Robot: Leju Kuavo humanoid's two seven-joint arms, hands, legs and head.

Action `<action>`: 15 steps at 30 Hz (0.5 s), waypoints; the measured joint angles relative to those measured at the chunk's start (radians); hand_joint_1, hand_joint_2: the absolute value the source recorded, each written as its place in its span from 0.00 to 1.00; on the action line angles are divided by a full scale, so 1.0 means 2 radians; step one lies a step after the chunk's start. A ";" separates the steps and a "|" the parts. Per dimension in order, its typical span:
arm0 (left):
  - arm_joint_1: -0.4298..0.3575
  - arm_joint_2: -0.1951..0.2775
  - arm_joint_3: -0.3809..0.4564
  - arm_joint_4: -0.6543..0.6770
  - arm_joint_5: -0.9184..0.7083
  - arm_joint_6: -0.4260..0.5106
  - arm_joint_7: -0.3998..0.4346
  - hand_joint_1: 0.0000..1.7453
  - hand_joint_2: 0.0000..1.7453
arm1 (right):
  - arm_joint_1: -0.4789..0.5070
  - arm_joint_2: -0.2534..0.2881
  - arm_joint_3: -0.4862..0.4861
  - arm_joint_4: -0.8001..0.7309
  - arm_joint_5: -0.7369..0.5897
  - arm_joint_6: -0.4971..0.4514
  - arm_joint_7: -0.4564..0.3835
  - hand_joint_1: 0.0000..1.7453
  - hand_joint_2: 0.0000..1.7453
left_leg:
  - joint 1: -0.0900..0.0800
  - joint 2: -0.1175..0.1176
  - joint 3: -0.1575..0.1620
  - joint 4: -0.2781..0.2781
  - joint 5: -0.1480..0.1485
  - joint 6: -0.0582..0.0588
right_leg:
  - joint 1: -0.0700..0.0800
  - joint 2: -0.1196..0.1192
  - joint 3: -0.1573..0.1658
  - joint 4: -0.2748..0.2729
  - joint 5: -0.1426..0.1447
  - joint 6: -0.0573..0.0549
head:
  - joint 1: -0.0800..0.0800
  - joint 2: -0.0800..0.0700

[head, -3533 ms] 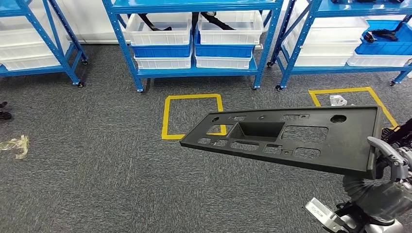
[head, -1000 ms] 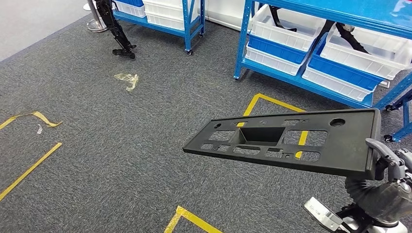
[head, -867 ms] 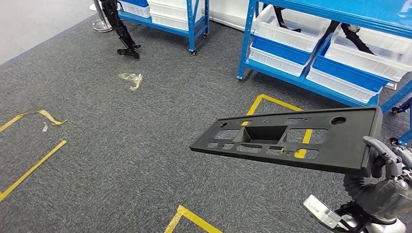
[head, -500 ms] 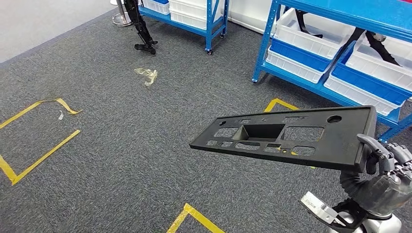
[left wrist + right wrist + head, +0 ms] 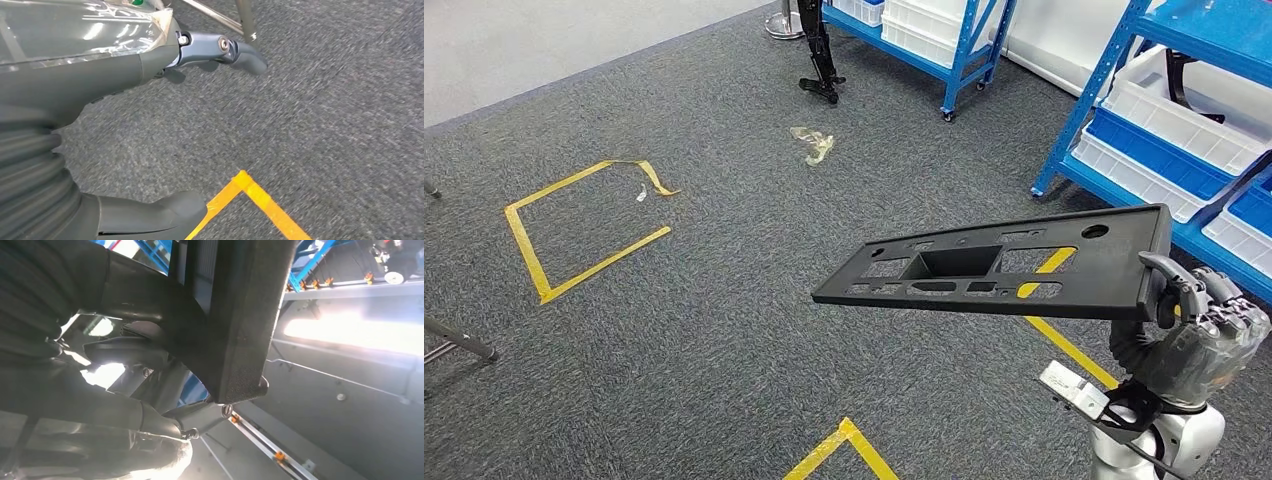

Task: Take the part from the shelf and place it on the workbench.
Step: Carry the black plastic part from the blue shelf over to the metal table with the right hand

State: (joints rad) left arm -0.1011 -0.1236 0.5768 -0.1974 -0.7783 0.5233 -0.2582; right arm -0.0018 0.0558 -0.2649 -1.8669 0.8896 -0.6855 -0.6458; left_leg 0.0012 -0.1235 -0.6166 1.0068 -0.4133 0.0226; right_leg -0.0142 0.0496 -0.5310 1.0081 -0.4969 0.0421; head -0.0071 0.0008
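Note:
The part is a long flat black plastic panel with several cut-outs and a rectangular recess, held level above the carpet at centre right of the head view. My right hand grips its right end, fingers curled over the edge. In the right wrist view the panel's dark edge runs across my right hand, which wraps it from below. My left hand hangs over grey carpet, its fingers apart and holding nothing.
Blue shelf racks with white and blue bins stand at the right and far back. Yellow tape squares mark the carpet. A crumpled plastic scrap lies near a black stand. A metal leg shows at the left edge.
The whole scene has swung: the shelves slid off to the right and a yellow tape square came in at the left, so the camera turned. The panel stays in my right hand.

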 joint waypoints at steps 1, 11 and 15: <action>0.000 0.000 0.000 0.000 0.000 0.000 0.001 0.00 1.00 | -0.002 -0.002 0.003 0.003 -0.001 0.000 0.002 1.00 1.00 | 0.001 -0.002 -0.002 0.000 0.001 -0.003 | -0.001 -0.004 0.001 0.000 0.002 -0.004 | 0.000 0.000; -0.004 0.000 -0.011 0.000 -0.008 0.000 0.013 0.00 1.00 | -0.042 -0.012 0.043 0.038 0.020 0.000 0.039 1.00 1.00 | 0.004 0.077 -0.035 0.075 -0.028 -0.014 | -0.001 -0.061 0.004 -0.003 0.002 -0.019 | -0.003 0.000; -0.008 0.000 -0.015 0.000 -0.011 0.000 0.018 0.00 1.00 | -0.057 -0.018 0.056 0.044 0.025 0.000 0.045 1.00 1.00 | -0.002 0.096 0.001 0.006 -0.008 -0.004 | 0.007 -0.080 0.007 -0.003 -0.003 -0.010 | 0.000 0.000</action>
State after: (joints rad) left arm -0.1171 -0.1232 0.5467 -0.1980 -0.8005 0.5231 -0.2213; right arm -0.1151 0.0193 -0.1527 -1.7780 0.9390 -0.6855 -0.5561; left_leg -0.0028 0.0679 -0.6155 1.0185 -0.4296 0.0152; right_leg -0.0002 -0.1103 -0.5176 1.0017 -0.5027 0.0222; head -0.0077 0.0008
